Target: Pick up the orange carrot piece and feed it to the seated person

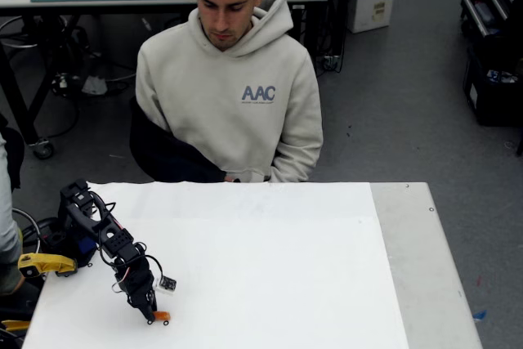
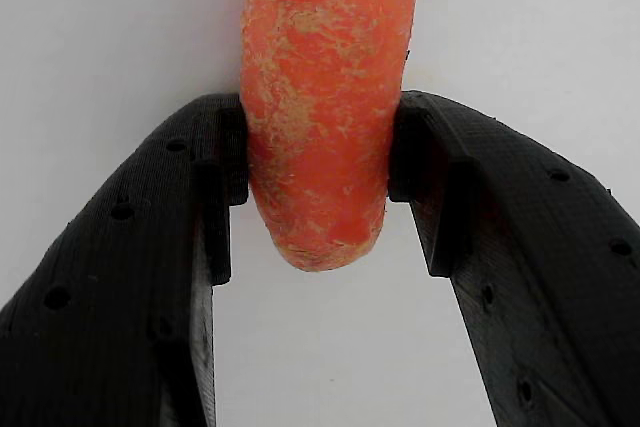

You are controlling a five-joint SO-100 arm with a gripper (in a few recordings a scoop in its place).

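gripper (image 2: pixel 318 162) pinched snug on the carrot (image 2: pixel 318 97) | lower left of the table (image 1: pixel 327 267) | lift straight, keep your squeeze steady, then go slow toward the guy (image 1: pixel 233 96) up top

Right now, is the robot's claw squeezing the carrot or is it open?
Squeezing it. In the wrist view both black fingers press against the sides of the orange carrot piece. In the fixed view the gripper is down at the white table.

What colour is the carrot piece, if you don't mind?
Orange with pale rough flecks, clearest in the wrist view: carrot piece.
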